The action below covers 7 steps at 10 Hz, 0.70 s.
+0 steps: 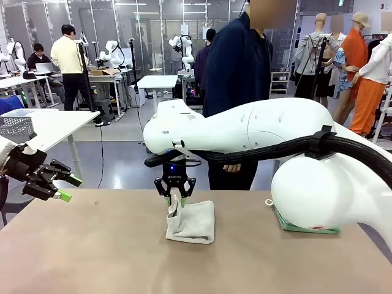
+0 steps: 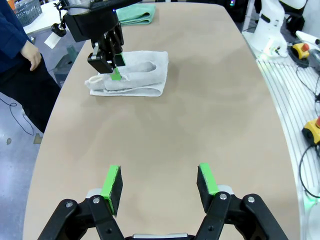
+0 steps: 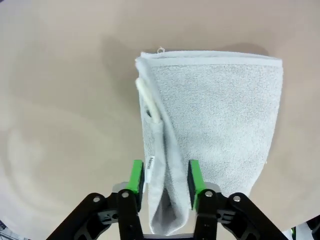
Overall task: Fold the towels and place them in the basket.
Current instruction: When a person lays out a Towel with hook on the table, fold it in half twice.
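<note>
A cream-white towel [image 1: 196,223] lies folded at the middle of the table, also seen in the left wrist view [image 2: 140,75] and the right wrist view [image 3: 220,125]. My right gripper [image 1: 176,195] [image 3: 164,177] points down at the towel's left edge. Its jaws stand apart, and a raised fold of the towel sits loosely between the green pads [image 3: 136,175]. The green towel [image 1: 297,226] [image 2: 135,14] lies folded at the table's right, partly hidden behind my right arm. My left gripper [image 1: 68,188] [image 2: 160,182] hangs open above the table's left end, holding nothing. The basket is in view.
A person in dark clothes [image 1: 239,79] stands at the far side of the table, one hand [image 2: 34,55] hanging near its edge. A pale grey lattice basket [image 1: 15,127] sits on a white side table at the left. Bare tabletop [image 1: 92,251] lies in front of the towels.
</note>
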Each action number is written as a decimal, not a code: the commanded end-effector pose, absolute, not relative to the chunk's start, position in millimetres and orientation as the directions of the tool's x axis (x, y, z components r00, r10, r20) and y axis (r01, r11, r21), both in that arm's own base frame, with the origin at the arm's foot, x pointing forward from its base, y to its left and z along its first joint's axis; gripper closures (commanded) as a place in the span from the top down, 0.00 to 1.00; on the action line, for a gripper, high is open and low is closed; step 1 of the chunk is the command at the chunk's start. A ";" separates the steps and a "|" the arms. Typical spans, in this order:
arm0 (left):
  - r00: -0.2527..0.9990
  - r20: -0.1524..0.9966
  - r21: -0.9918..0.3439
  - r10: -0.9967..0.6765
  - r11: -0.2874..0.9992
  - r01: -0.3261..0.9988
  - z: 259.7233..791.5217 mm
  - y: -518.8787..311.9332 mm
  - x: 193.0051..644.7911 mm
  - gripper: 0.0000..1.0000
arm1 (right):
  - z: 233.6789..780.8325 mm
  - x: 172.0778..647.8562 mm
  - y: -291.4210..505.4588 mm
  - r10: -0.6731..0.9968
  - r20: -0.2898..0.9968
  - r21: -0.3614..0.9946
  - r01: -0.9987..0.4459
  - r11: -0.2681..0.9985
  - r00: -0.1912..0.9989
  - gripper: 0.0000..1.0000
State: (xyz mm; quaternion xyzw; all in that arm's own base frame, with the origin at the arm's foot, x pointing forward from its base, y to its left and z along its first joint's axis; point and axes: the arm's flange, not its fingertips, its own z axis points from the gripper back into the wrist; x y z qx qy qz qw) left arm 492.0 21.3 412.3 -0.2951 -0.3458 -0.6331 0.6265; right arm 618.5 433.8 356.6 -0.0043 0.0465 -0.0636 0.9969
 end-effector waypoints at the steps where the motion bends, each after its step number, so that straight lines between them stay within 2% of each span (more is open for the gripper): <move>1: -0.043 0.808 0.069 -0.588 0.023 0.997 412.8 21.3 492.1 0.77 | 366.6 586.9 407.5 -0.127 -0.110 0.035 0.132 0.991 0.986 0.89; 2: -0.043 0.808 0.069 -0.588 0.023 0.997 412.8 21.3 492.1 0.77 | 369.1 573.1 383.9 -0.089 -0.116 0.061 0.097 0.993 0.989 0.58; 4: -0.043 0.808 0.069 -0.588 0.023 0.997 412.8 21.3 492.1 0.77 | 367.9 540.3 320.7 -0.042 -0.099 0.153 0.057 0.987 0.994 0.58; 7: -0.043 0.808 0.069 -0.588 0.023 0.997 412.8 21.3 492.1 0.77 | 344.2 521.0 251.1 0.028 0.074 0.259 -0.046 0.965 0.997 0.58</move>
